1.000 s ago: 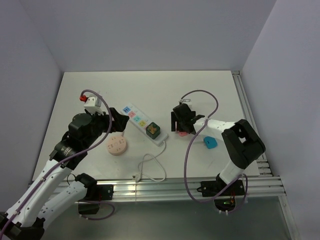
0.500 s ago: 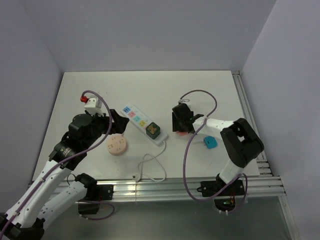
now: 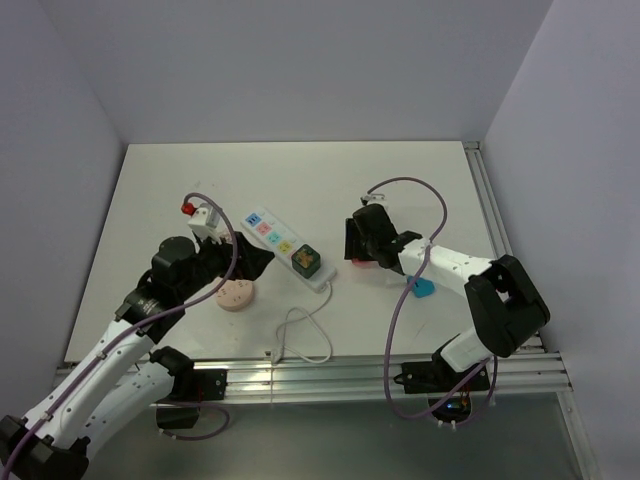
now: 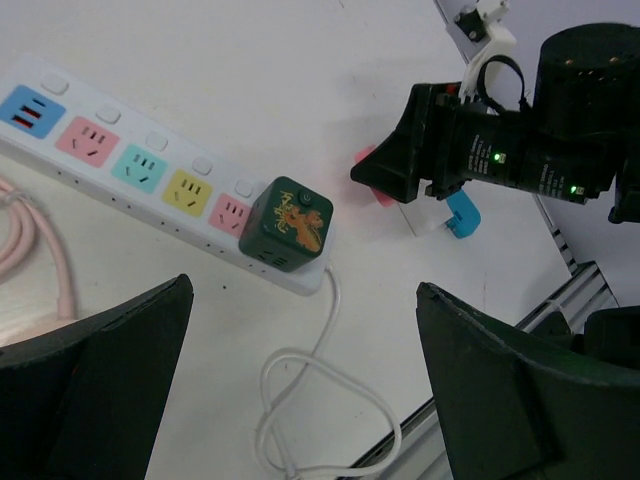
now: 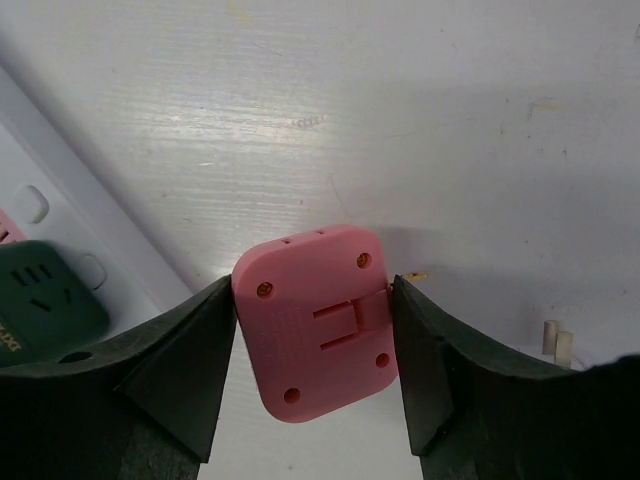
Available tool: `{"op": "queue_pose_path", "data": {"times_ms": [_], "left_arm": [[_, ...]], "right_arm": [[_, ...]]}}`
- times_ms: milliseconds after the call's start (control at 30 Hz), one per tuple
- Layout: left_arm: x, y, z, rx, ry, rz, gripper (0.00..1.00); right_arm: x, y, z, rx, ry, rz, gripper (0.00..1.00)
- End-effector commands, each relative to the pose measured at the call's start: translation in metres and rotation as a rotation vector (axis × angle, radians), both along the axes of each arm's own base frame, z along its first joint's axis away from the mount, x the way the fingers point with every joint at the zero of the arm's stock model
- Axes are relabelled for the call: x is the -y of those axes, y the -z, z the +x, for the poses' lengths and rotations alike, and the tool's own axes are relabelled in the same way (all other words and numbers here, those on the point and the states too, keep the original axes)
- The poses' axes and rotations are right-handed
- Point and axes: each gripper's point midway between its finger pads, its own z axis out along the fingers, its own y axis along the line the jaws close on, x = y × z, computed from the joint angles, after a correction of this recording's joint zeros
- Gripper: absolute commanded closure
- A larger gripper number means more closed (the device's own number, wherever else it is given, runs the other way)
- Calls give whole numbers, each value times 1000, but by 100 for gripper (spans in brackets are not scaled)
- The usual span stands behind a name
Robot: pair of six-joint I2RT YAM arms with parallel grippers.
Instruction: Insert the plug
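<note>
The pink plug point(image 5: 315, 320) sits between the fingers point(image 5: 190, 370) of my right gripper point(image 5: 313, 300), which is shut on its two sides; a brass prong peeks out at its right edge. In the top view the right gripper point(image 3: 362, 250) holds the plug point(image 3: 366, 265) just right of the white power strip point(image 3: 282, 240). A dark green adapter point(image 3: 306, 261) fills the strip's near-right socket. My left gripper point(image 4: 305, 290) hangs open left of the white power strip, with nothing between its fingers. It is also in the top view point(image 3: 255, 262), beside the strip's near side.
A blue plug point(image 3: 422, 288) lies right of the right gripper. A round pink puck point(image 3: 237, 295) lies under the left arm. The cable loops point(image 3: 305, 335) toward the table's near edge. The green adapter point(image 5: 40, 290) is close on the held plug's left.
The right gripper's jaws have closed onto the pink plug and the arm has lifted a little. The left arm has moved right, closer to the power strip, still open.
</note>
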Motion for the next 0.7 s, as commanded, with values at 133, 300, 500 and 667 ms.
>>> {"op": "queue_pose_path", "data": {"times_ms": [133,300,500,667], "left_arm": [[13,-12,-5,39,60,-91,1],[25,-13,-9,58,121,-133,0],[49,4,-17,120,98,-249,0],[69,16,-31,199,82,-285,4]], "right_arm": [[-6,-22,6,60,5,72,63],[-13,-35,7,74,3,120,63],[-42,-66,0,61,-6,331,63],[-64,-96,-2,77,-12,524,64]]}}
